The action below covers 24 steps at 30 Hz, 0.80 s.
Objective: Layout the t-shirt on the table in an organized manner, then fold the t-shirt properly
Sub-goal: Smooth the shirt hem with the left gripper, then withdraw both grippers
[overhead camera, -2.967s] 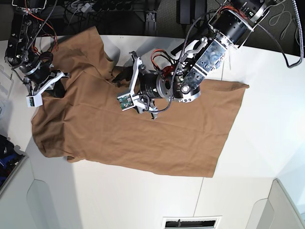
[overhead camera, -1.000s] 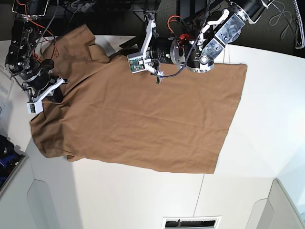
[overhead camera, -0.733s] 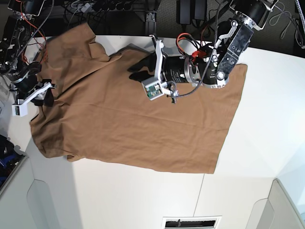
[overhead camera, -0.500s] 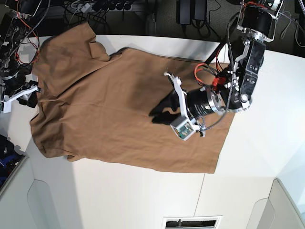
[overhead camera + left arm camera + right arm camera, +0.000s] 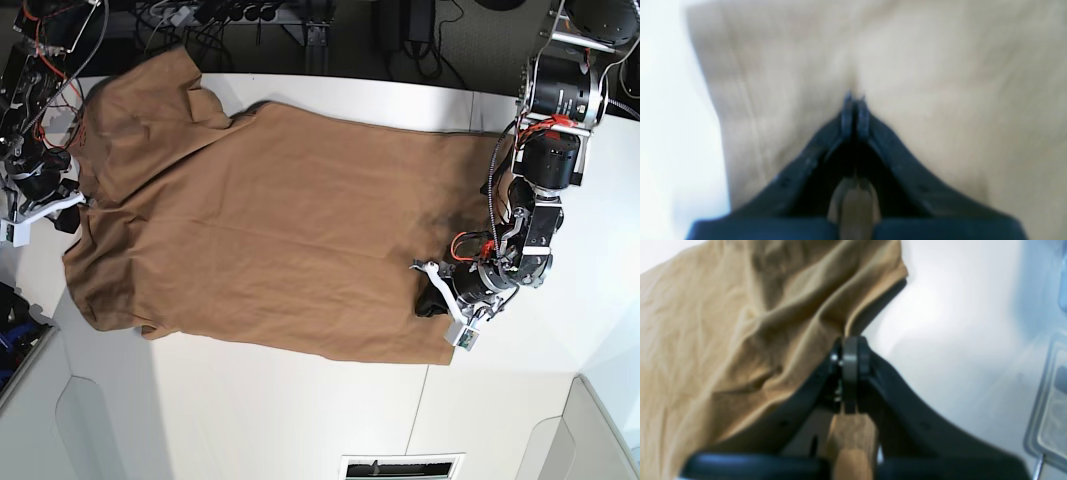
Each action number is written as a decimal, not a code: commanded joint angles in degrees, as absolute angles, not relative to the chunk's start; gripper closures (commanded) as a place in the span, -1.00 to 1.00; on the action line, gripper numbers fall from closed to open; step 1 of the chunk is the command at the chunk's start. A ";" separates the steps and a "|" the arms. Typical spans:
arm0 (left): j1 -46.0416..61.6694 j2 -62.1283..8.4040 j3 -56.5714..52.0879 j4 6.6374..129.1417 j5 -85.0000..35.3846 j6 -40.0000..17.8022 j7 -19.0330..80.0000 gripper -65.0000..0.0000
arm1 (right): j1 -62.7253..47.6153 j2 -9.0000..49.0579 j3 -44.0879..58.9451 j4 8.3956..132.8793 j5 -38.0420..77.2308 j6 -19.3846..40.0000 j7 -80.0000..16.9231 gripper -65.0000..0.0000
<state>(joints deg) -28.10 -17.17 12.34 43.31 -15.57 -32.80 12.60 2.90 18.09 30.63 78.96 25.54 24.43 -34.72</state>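
The tan-brown t-shirt lies spread across the white table, mostly flat, with a bunched sleeve at the far left corner. My left gripper sits low at the shirt's near right corner. In the left wrist view the left gripper is shut, with a small pucker of cloth at its tips. My right gripper is at the shirt's left edge. The right wrist view shows the right gripper shut on a raised fold of the shirt's hem, above bare table.
A clear plastic container stands just left of the right gripper. A blue object lies at the table's left edge. Cables run behind the far edge. A seam crosses the near tabletop.
The left arm swept from the shirt's far edge down to its near right corner and shut. The right gripper shifted left to the shirt's edge. The cloth lies flatter.
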 commanded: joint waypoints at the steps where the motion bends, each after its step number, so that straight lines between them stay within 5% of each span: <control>1: -29.85 -18.00 12.19 41.63 -13.65 -31.44 14.15 1.00 | 3.79 19.20 30.94 79.83 26.13 24.69 -33.45 1.00; 12: -19.33 -31.20 12.19 48.84 -24.23 -37.43 22.68 1.00 | 3.79 19.20 30.96 79.85 26.74 24.80 -33.45 1.00; 20: -15.64 -32.64 11.68 61.58 -28.05 -38.96 26.81 0.99 | 3.51 19.20 31.22 81.45 36.32 30.48 -42.35 1.00; 24: -13.19 -34.28 7.27 71.53 -38.50 -40.00 34.15 0.72 | 0.54 19.20 33.91 86.41 41.19 31.22 -47.16 1.00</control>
